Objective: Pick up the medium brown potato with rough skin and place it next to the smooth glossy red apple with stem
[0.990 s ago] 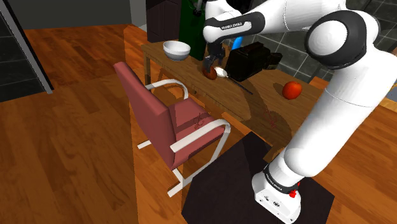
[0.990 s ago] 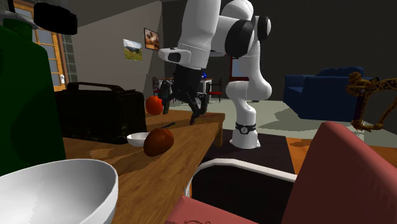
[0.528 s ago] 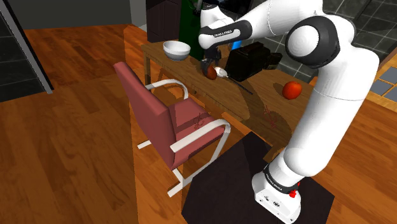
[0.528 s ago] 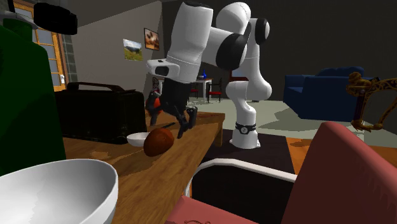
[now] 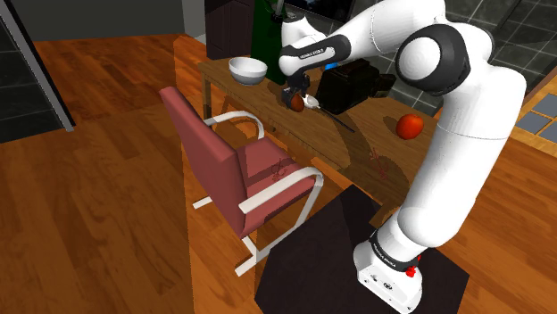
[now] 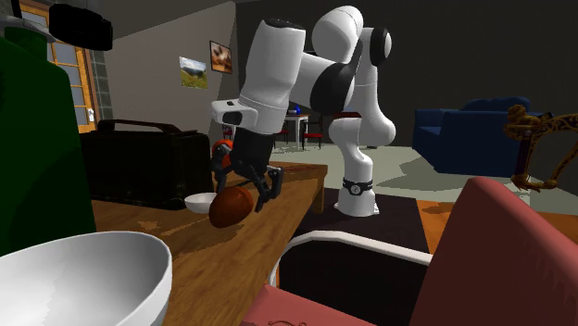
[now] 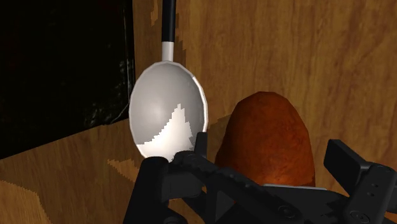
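Gripper lowered, jaws wide astride brown potato

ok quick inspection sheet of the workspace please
surface: wooden table
job's things: potato on the table beside the spoon; apple further along the table, well apart
clutter: spoon, white bowl, black box
end effector: open, fingers either side of the potato, not clasping it
cables: nothing seen
surroundings: red chair at the table, wood floor
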Tool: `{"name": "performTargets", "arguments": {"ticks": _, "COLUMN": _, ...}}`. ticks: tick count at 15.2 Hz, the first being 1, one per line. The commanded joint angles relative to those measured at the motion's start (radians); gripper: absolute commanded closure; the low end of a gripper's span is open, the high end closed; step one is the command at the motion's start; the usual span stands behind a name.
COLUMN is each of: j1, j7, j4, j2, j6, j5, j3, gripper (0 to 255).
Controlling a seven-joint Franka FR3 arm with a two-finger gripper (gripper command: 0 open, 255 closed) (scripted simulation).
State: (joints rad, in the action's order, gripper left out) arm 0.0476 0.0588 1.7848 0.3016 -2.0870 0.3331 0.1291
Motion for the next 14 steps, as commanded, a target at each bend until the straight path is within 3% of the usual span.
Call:
{"name": "performTargets", "arguments": {"ticks": 1, "j1": 0.000, "j7": 0.000, "j4": 0.001, "j2": 0.000, "j6": -0.001, "j5": 0.000, "j3": 0.000, "gripper": 0}}
{"name": "performTargets", "arguments": {"ticks": 3, "j1": 0.000, "j7": 0.000, "j4": 0.001, "j2": 0.000, "j6": -0.001, "j5": 0.000, "j3": 0.000, "gripper": 0}}
{"name": "performTargets", "arguments": {"ticks": 4, "j1": 0.000, "j7": 0.000, "j4": 0.001, "j2": 0.000, "j6": -0.001, "j5": 0.000, "j3": 0.000, "gripper": 255}}
{"name": "performTargets", "arguments": {"ticks": 14, "j1": 0.000, "j7": 0.004, "j4": -0.006, "j2": -0.005, "j6": 0.010, "j5": -0.001, "j3": 0.000, "gripper": 255}}
